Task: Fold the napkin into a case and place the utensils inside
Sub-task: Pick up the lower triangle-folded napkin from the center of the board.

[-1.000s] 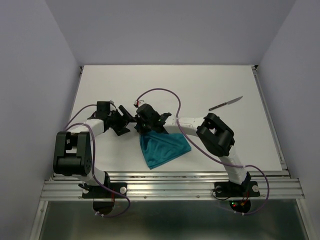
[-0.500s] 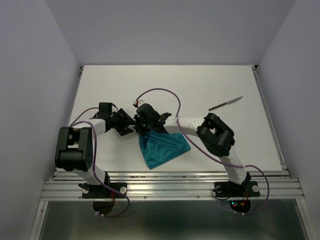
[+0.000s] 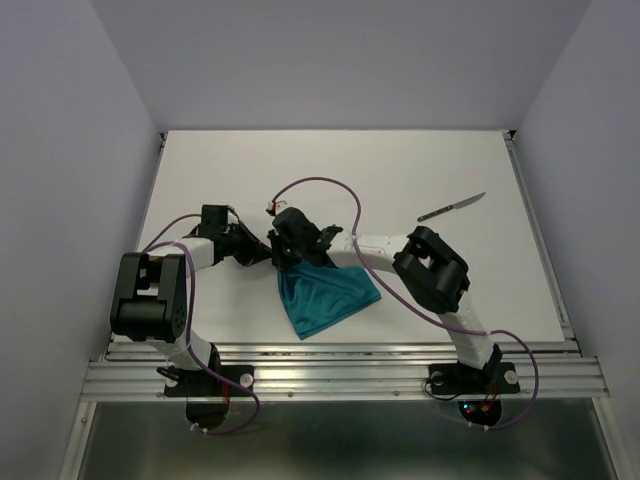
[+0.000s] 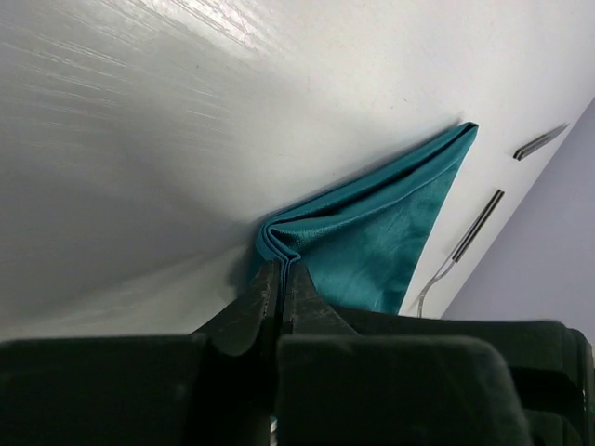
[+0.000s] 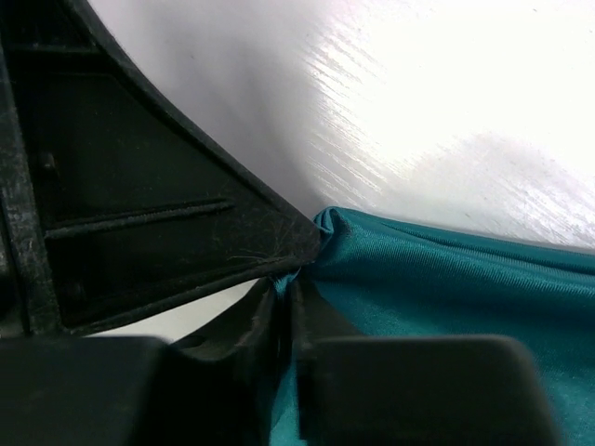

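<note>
- teal cloth napkin (image 3: 322, 298), folded into a rectangle, lies on the glossy white table (image 3: 220, 170) near its front edge, between the arms.
- left gripper (image 4: 280, 268) and right gripper (image 5: 283, 290) each pinch its far-left corner, jaws nearly together.
- dark-handled silver knife (image 3: 452, 207) lies well apart, far right.
- pale lavender walls (image 3: 340, 60) enclose the table.

A folded teal cloth napkin (image 3: 325, 298) lies on the white table (image 3: 400, 160) near its front edge, between the two arms. The left gripper (image 4: 282, 269) and right gripper (image 5: 286, 283) meet at its far left corner. A dark-handled silver knife (image 3: 452, 207) lies well apart, behind and to the right.
</note>
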`<state>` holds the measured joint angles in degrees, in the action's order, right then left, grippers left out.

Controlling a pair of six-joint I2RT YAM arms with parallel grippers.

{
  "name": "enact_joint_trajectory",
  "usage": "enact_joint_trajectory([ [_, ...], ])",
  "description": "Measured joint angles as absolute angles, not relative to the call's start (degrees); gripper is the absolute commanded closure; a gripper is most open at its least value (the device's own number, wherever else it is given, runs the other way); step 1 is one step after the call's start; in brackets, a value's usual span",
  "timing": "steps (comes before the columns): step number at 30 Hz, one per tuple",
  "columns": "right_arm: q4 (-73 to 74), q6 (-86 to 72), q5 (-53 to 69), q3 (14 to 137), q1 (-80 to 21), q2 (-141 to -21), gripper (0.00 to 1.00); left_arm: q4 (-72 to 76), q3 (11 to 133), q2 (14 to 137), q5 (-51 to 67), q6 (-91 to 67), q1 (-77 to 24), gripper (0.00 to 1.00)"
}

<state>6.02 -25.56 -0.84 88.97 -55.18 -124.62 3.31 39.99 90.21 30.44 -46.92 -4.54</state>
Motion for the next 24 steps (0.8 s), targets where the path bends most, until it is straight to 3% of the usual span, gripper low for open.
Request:
enact_joint_trajectory([
  [2, 5.9, -25.5, -0.8, 88.7, -55.2, -124.6, 0.48, 3.4, 39.9, 90.2, 30.4, -47.0, -4.6, 1.0],
  [4, 5.8, -25.7, -0.8, 88.1, -55.2, -124.2, 0.4, 3.3, 39.7, 90.3, 30.4, -47.0, -4.5, 1.0],
  [8, 6.8, -25.6, -1.9, 84.5, -55.2, -120.5, 0.33, 3.0, 39.6, 90.3, 30.3, -47.0, -4.6, 1.0],
  [18, 11.8, -26.5, -17.3, 71.8, -64.4, -104.4, 0.33, 0.0, 39.6, 90.1, 28.7, -47.2, -4.6, 1.0],
  [24, 17.0, -28.3, -25.1, 69.4, -75.2, -104.0, 0.35, -1.8, 39.6, 89.4, 27.2, -47.5, -4.6, 1.0],
])
